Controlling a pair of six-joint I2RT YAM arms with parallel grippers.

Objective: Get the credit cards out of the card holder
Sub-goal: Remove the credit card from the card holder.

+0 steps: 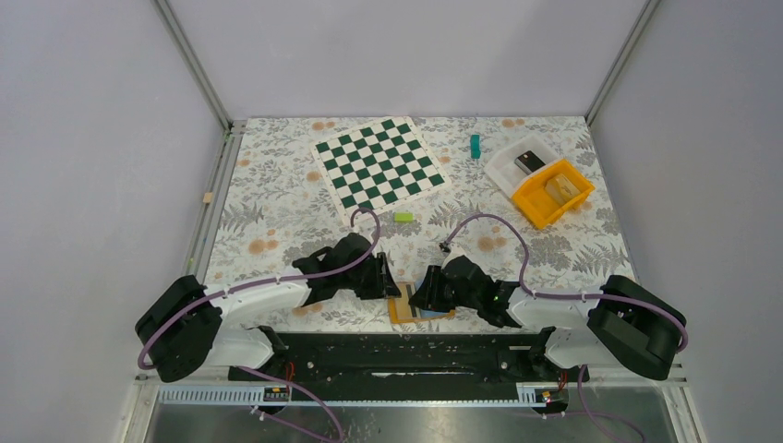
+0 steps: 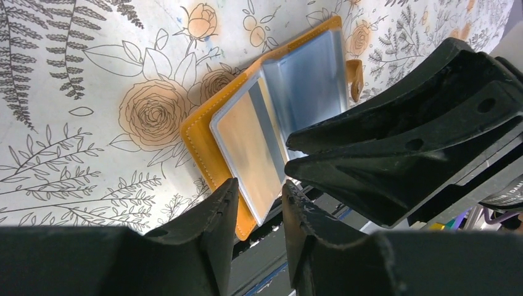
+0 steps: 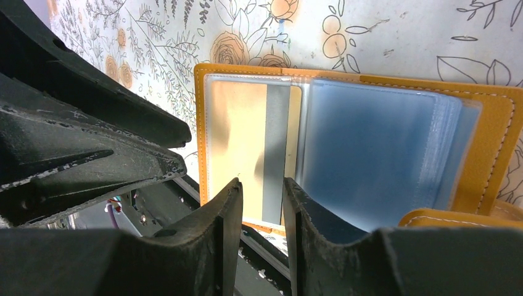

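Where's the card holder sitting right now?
In the top view the card holder lies open at the near edge of the table, centred between the left gripper and the right gripper, which partly hide it.

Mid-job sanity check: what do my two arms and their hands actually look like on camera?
Both arms match: white link shells on the left arm and right arm, with chunky black joints. A purple cable runs along each. The left hand and right hand are matte black, with two tapered, ridged fingers, scuffed grey at the edges.
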